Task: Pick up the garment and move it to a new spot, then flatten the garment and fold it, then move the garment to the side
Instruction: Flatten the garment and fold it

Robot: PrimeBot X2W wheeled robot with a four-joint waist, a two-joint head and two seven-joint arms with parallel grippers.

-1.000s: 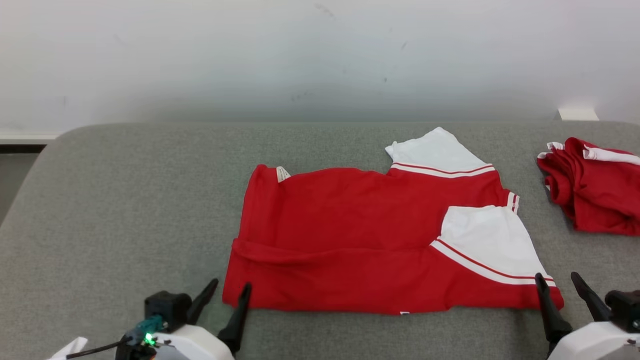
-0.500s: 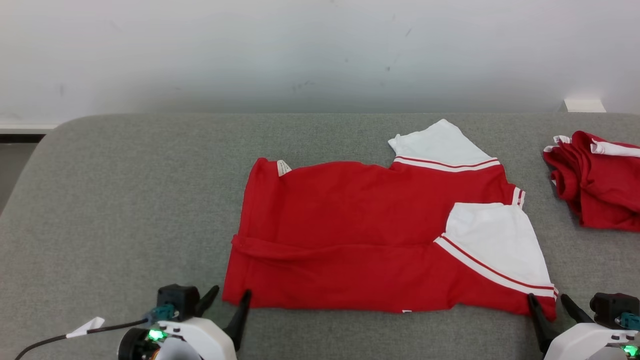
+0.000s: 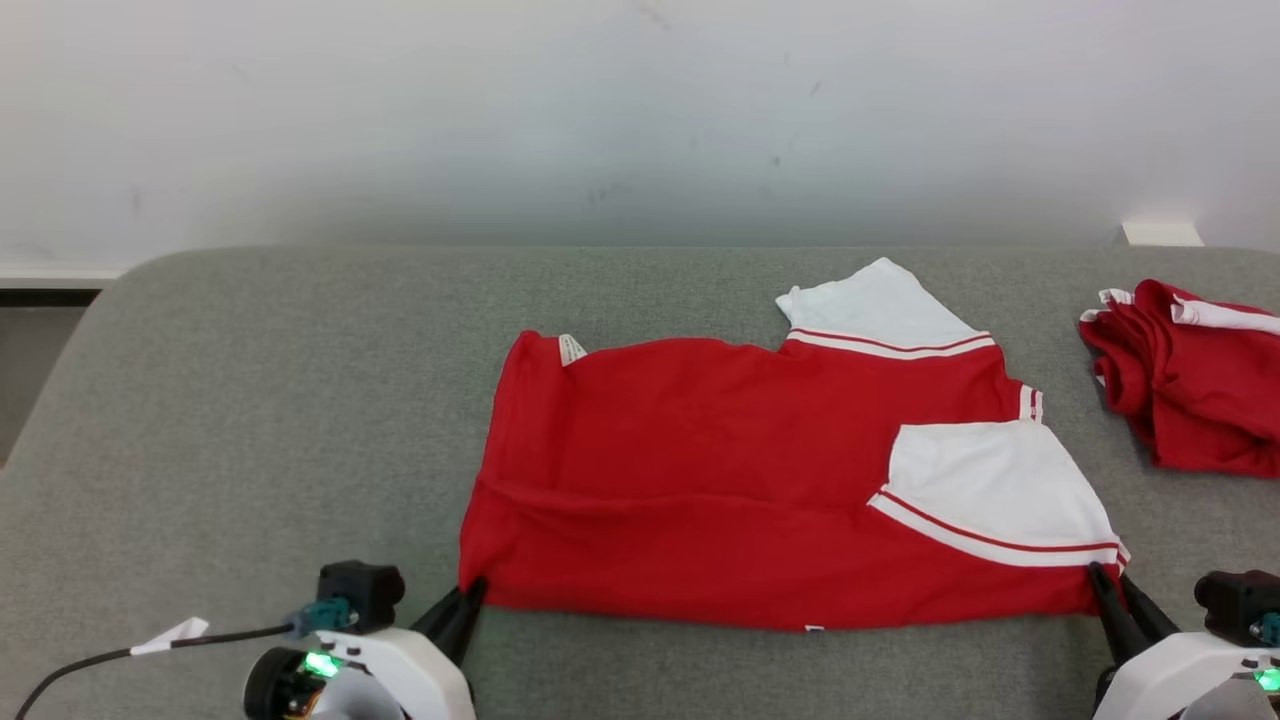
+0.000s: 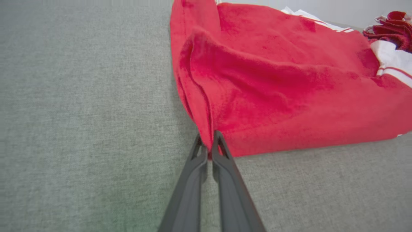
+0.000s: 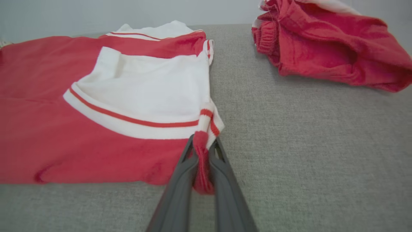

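Two pinches on the garment [image 3: 720, 470], spread flat mid-way across the grey table [image 3: 250, 420]; left gripper [image 4: 208, 135] closed on its near-left corner, right gripper [image 5: 203, 138] closed on its near-right corner (a thick red wad between the fingers); the left bite looks thin, so the hem may slip on lifting; an uneven pull would skew the fold; the crumpled red pile [image 3: 1190, 400] at the far right could snag.

The shirt [image 3: 720, 490] is spread on the table [image 3: 250, 400], somewhat right of the middle. Its near left corner is pinched in the left gripper [image 3: 470, 595], its near right corner in the right gripper [image 3: 1100, 580]. A heap of cloth [image 3: 1190, 390] is set apart at the far right. The table is backed by a wall [image 3: 600, 120].
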